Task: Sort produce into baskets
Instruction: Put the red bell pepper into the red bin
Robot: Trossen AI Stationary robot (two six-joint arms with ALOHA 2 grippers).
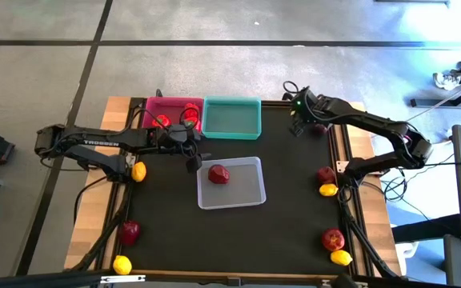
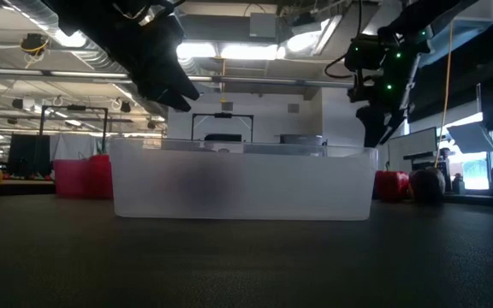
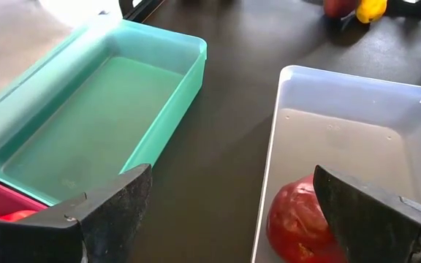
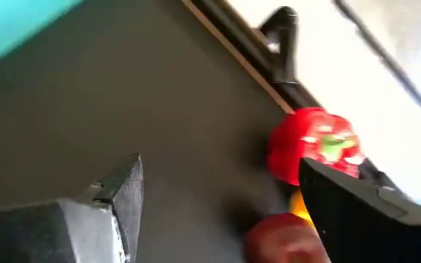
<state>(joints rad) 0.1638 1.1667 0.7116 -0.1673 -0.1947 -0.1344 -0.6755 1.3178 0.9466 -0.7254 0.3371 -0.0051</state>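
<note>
While my left gripper (image 1: 192, 160) hangs with fingers spread and nothing between them, it sits just off the far-left corner of the grey-white basket (image 1: 250, 198). One dark red apple (image 1: 219, 174) lies inside that basket. Behind it stand the teal basket (image 1: 232, 128), bare inside, and the pink basket (image 1: 155, 106) holding red peppers (image 1: 190, 113). My right gripper (image 1: 298, 122), also parted and holding nothing, hovers near the desk (image 1: 278, 240) far-right corner over a red pepper (image 4: 314, 143). Loose lemons and apples lie along both side edges of the desk.
</note>
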